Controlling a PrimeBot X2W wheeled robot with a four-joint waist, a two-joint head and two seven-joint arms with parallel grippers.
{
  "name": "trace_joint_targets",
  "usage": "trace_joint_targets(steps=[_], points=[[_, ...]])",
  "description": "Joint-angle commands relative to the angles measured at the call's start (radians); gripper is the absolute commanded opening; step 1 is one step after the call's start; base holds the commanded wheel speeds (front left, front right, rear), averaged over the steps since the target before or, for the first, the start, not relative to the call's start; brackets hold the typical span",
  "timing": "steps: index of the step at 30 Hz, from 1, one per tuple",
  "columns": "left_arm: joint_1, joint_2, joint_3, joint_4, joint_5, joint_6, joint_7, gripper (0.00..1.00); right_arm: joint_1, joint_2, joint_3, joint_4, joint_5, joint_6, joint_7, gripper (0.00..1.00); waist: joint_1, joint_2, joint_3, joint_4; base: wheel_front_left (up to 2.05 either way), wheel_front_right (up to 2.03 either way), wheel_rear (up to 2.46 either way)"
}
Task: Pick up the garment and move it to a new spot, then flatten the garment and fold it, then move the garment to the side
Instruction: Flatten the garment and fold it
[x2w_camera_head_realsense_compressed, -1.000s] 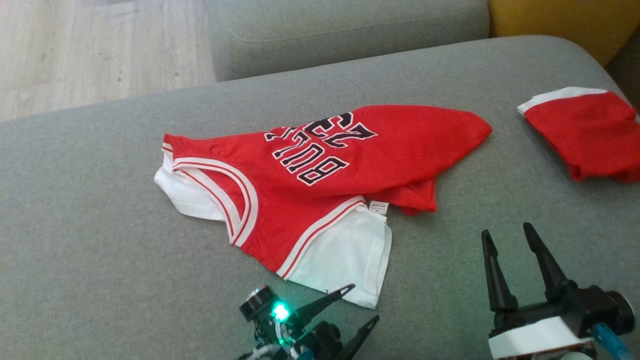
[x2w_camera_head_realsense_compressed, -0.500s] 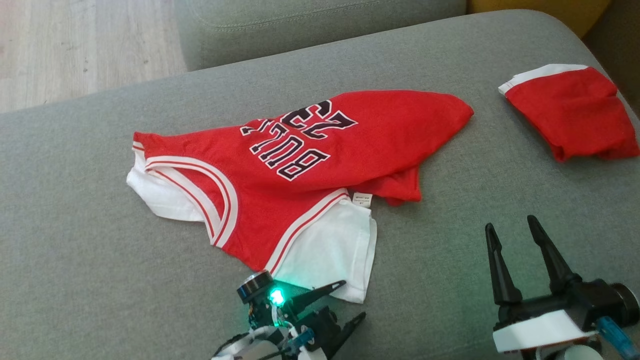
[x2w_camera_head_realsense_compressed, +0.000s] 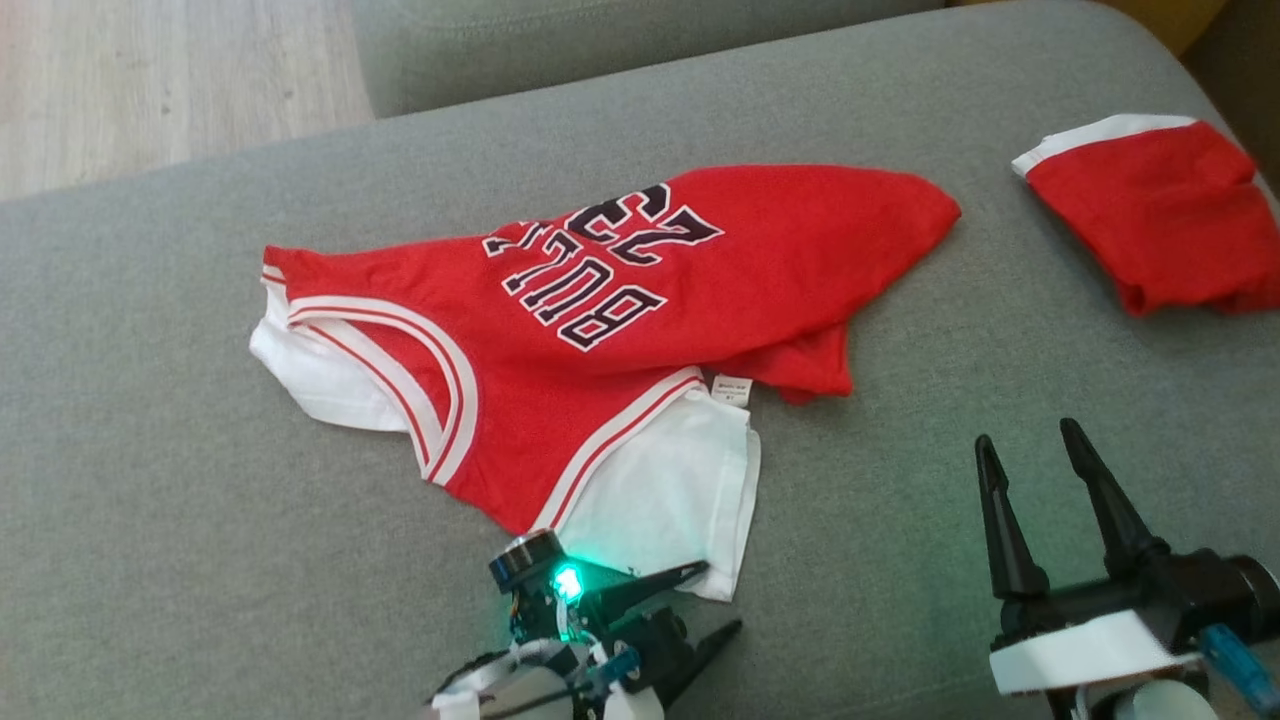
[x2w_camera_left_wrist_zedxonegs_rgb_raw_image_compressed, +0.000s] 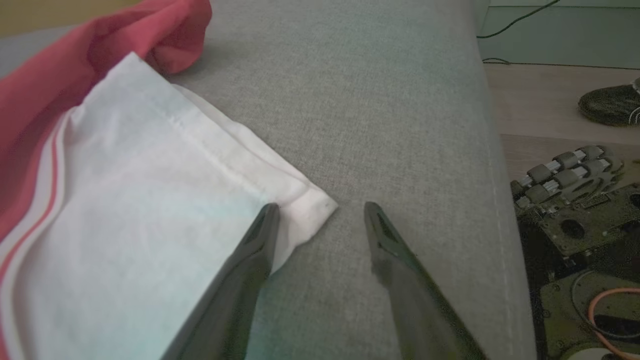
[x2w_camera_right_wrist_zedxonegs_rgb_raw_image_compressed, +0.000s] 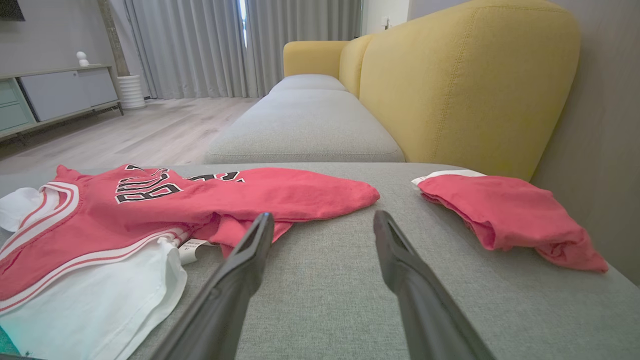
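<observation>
Your left gripper (x2w_camera_left_wrist_zedxonegs_rgb_raw_image_compressed: 321, 207) has its fingers apart astride the white sleeve corner of the garment (x2w_camera_head_realsense_compressed: 640, 290), nothing clamped; the garment lies rumpled ahead of it and ahead-left of your right gripper (x2w_camera_head_realsense_compressed: 1026, 433), likewise spread and empty. Judged: pick-up not yet made, so move, flatten, fold and set-aside all remain. Surface is a grey sofa cushion (x2w_camera_head_realsense_compressed: 150, 500); a second red piece (x2w_camera_head_realsense_compressed: 1160, 220) lies ahead-right of the right gripper, yellow backrest (x2w_camera_right_wrist_zedxonegs_rgb_raw_image_compressed: 465, 85) beyond, wood floor (x2w_camera_head_realsense_compressed: 150, 80) past the far edge.

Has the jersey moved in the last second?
No. The jersey keeps the same gap to the folded red garment; the whole view shifted, so the camera moved.
</observation>
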Motion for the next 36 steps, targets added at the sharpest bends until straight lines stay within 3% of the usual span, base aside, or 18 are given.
trace_joint_targets(steps=[1,4,5,8,15,18,22,28,36], points=[[-0.046,-0.001,0.01,-0.006,-0.018,0.0,0.004,0.76,-0.048,-0.02,0.022,-0.036,0.007,0.003,-0.003,1.0,0.0,0.0,0.011,0.001,0.0,0.0,0.0],[-0.062,-0.001,-0.008,-0.004,-0.044,0.0,0.02,0.33,-0.057,-0.022,0.024,-0.038,0.009,0.003,-0.003,1.0,0.0,0.0,0.025,0.001,0.0,0.0,0.0],[-0.067,-0.001,-0.014,-0.003,-0.051,0.0,0.025,0.0,-0.059,-0.022,0.024,-0.037,0.009,0.003,-0.003,1.0,0.0,0.0,0.028,0.001,0.0,0.0,0.0],[-0.081,-0.001,-0.03,0.001,-0.066,0.012,0.034,0.0,-0.06,-0.024,0.017,-0.036,0.009,0.003,-0.003,1.0,0.0,0.0,0.031,0.008,0.0,0.0,0.0],[-0.111,0.005,0.046,-0.072,-0.117,0.135,-0.006,0.0,-0.031,-0.019,0.002,-0.02,0.016,0.003,-0.003,1.0,0.0,0.0,0.003,0.068,0.0,0.0,0.0],[-0.121,0.06,0.117,-0.181,-0.124,0.191,-0.009,0.0,-0.023,-0.021,0.011,0.008,0.024,0.003,-0.003,1.0,0.0,0.0,-0.008,0.103,0.0,0.0,0.0],[-0.118,0.184,0.217,-0.376,-0.115,0.257,-0.009,0.0,-0.02,-0.029,0.034,0.06,0.033,0.003,-0.003,1.0,0.0,0.0,-0.018,0.144,0.0,0.0,0.0],[-0.096,0.34,0.35,-0.559,-0.12,0.307,-0.01,0.0,-0.093,-0.048,0.081,0.222,0.006,0.003,-0.003,1.0,0.0,0.0,-0.014,0.174,0.0,0.0,0.0],[-0.107,0.389,0.4,-0.598,-0.122,0.312,-0.01,0.0,-0.234,-0.052,0.118,0.408,-0.014,0.003,-0.003,1.0,0.0,0.0,0.005,0.188,0.0,0.0,0.0]])
